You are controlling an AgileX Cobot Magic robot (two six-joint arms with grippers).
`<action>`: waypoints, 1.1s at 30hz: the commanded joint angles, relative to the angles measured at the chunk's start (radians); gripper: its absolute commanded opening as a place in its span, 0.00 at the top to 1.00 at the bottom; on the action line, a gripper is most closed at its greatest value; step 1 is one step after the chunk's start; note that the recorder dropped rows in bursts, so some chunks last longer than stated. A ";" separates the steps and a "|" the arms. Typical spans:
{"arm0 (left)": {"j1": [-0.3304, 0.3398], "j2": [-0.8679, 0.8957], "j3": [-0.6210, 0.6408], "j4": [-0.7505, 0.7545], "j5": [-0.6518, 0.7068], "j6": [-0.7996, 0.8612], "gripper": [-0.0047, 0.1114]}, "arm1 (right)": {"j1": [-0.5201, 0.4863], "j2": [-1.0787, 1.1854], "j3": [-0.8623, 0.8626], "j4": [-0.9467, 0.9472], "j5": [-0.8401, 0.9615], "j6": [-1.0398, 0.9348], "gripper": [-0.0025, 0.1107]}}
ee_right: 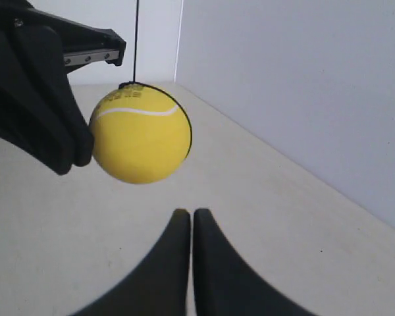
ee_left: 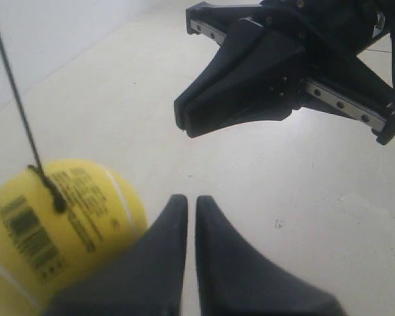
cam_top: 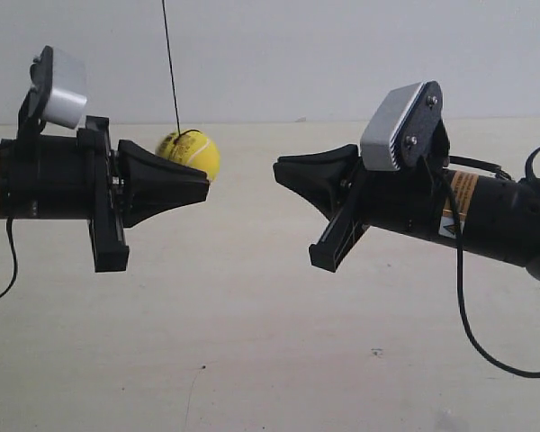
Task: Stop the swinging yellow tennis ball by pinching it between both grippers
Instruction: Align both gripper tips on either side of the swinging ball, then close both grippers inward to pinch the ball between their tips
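The yellow tennis ball (cam_top: 193, 153) hangs just beside the left gripper (cam_top: 203, 186), the right gripper (cam_top: 279, 168) apart, both jaws pressed together.

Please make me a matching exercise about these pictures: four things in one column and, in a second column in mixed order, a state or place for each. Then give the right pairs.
Column one
1. yellow tennis ball
2. string
3. left gripper
4. right gripper

Column two
a. jaws shut, tip apart from the ball across an open gap
b. thin and black, running up out of the picture
c. hanging in the air, dark print near its top
d. jaws shut, tip close beside the ball

Pairs: 1-c, 2-b, 3-d, 4-a
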 commanded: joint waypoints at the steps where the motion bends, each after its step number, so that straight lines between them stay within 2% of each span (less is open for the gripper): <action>1: -0.005 -0.004 -0.004 -0.018 0.005 0.005 0.92 | 0.005 0.000 -0.007 -0.002 -0.011 -0.011 0.98; 8: -0.005 -0.004 -0.004 -0.018 0.005 0.005 0.92 | 0.005 0.000 -0.057 -0.006 0.088 0.001 0.98; 16: -0.005 -0.026 -0.004 -0.027 0.053 -0.024 0.92 | 0.005 0.008 -0.066 -0.007 0.081 -0.003 0.98; 22: -0.005 -0.043 -0.004 -0.026 0.110 -0.045 0.92 | 0.005 0.135 -0.121 -0.028 0.068 0.012 0.98; 29: -0.005 -0.043 -0.004 -0.024 0.108 -0.045 0.92 | 0.005 0.159 -0.134 -0.063 0.032 0.036 0.98; 33: -0.005 -0.043 -0.004 -0.004 0.042 -0.045 0.92 | 0.005 0.159 -0.134 -0.089 0.029 0.041 0.98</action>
